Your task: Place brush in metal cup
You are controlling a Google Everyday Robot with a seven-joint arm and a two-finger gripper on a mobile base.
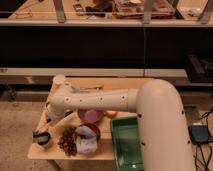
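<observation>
the metal cup (pixel 43 139) stands on the worktop's (pixel 112 84) near left corner, with a brown heap (pixel 67 142) and a green tray (pixel 126 146) to its right. the brush cannot be told apart from the cup's dark rim. just behind and above the cup hangs the gripper (pixel 48 122); i cannot tell whether it grips anything. farther back sit a pink bowl (pixel 90 116) and, farthest, a cream cup (pixel 59 80).

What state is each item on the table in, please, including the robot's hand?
metal cup: upright, at the table's front left.
hand: low, right at the metal cup.
brush: cannot be made out.
pink bowl: upright, partly behind the arm.
cream cup: upright, back left corner.
</observation>
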